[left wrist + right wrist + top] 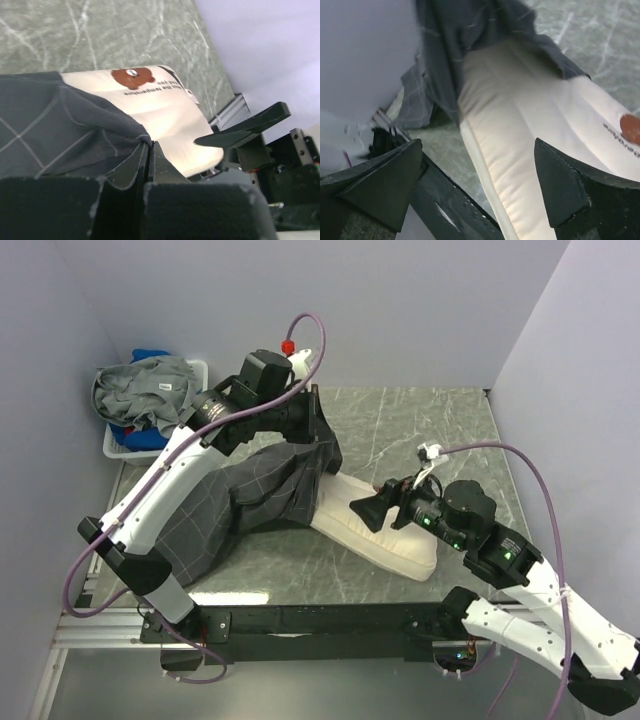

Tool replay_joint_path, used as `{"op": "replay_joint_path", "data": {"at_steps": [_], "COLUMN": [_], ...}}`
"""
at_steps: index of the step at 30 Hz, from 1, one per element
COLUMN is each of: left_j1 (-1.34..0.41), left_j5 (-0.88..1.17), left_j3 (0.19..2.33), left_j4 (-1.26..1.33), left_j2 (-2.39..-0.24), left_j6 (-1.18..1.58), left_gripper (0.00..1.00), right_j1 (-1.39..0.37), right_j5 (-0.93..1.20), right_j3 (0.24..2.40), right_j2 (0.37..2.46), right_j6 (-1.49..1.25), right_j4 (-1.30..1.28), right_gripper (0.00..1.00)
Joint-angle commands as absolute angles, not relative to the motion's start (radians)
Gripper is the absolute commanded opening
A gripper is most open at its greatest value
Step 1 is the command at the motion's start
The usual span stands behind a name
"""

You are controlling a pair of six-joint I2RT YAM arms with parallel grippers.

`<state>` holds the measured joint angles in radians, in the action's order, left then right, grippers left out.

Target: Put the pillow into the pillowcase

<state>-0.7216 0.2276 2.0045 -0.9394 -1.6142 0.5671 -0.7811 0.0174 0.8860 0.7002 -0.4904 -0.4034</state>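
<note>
The cream-white pillow point(385, 535) lies on the table right of centre, its left end inside the dark grey grid-lined pillowcase point(235, 505). The bear face and text show in the left wrist view point(132, 77). My left gripper point(322, 445) is shut on the pillowcase's opening edge point(142, 140) and holds it lifted above the pillow. My right gripper point(372, 510) is open, its fingers point(565, 185) spread over the pillow's point(520, 145) exposed part, holding nothing.
A white bin point(120, 445) with grey and blue cloth stands at the back left, on the green marble table point(420, 420). Lilac walls close in the back and both sides. A black rail point(330, 620) runs along the near edge.
</note>
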Motion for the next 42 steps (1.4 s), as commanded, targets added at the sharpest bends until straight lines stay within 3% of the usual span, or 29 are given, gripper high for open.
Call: {"op": "replay_joint_path", "data": {"at_steps": [1, 11, 18, 21, 22, 25, 27, 33, 38, 39, 40, 42], "left_j1": [-0.73, -0.716, -0.716, -0.716, -0.718, -0.718, -0.718, -0.745, -0.824, -0.831, -0.839, -0.857], "left_j5": [0.285, 0.287, 0.278, 0.282, 0.288, 0.302, 0.319, 0.324, 0.273, 0.238, 0.224, 0.172], "left_j3": [2.026, 2.039, 2.045, 2.052, 2.054, 2.059, 2.053, 2.02, 2.026, 2.01, 1.993, 1.95], "left_j4": [-0.85, -0.857, -0.873, -0.873, -0.871, -0.868, -0.865, -0.838, -0.847, -0.832, -0.818, -0.778], "left_j2": [-1.562, -1.557, -1.546, -1.539, -1.537, -1.54, -1.543, -1.548, -1.578, -1.575, -1.566, -1.543], "left_j6": [0.583, 0.574, 0.555, 0.551, 0.551, 0.542, 0.532, 0.52, 0.502, 0.506, 0.511, 0.52], "left_gripper": [0.02, 0.03, 0.04, 0.04, 0.04, 0.04, 0.05, 0.11, 0.2, 0.24, 0.38, 0.54], "right_j1": [-0.871, -1.063, -1.081, -1.08, -1.081, -1.078, -1.077, -1.026, -0.818, -0.784, -0.752, -0.675], "right_j5": [0.006, -0.235, -0.301, -0.359, -0.373, -0.349, -0.223, -0.065, 0.119, 0.144, 0.168, 0.248], "right_j3": [0.913, 0.928, 0.934, 0.963, 0.977, 1.051, 1.128, 1.377, 1.216, 1.168, 1.119, 0.982], "right_j2": [0.742, 0.943, 1.041, 1.084, 1.109, 1.129, 1.111, 1.094, 1.074, 1.057, 1.046, 1.016], "right_j6": [-0.287, -0.195, -0.152, -0.141, -0.146, -0.163, -0.181, -0.328, -0.437, -0.469, -0.486, -0.527], "right_j4": [-0.406, -0.488, -0.486, -0.505, -0.526, -0.561, -0.56, -0.647, -0.543, -0.481, -0.444, -0.334], "right_gripper": [1.0, 1.0, 0.97, 0.75, 0.54, 0.19, 0.1, 0.01, 0.0, 0.0, 0.0, 0.0]}}
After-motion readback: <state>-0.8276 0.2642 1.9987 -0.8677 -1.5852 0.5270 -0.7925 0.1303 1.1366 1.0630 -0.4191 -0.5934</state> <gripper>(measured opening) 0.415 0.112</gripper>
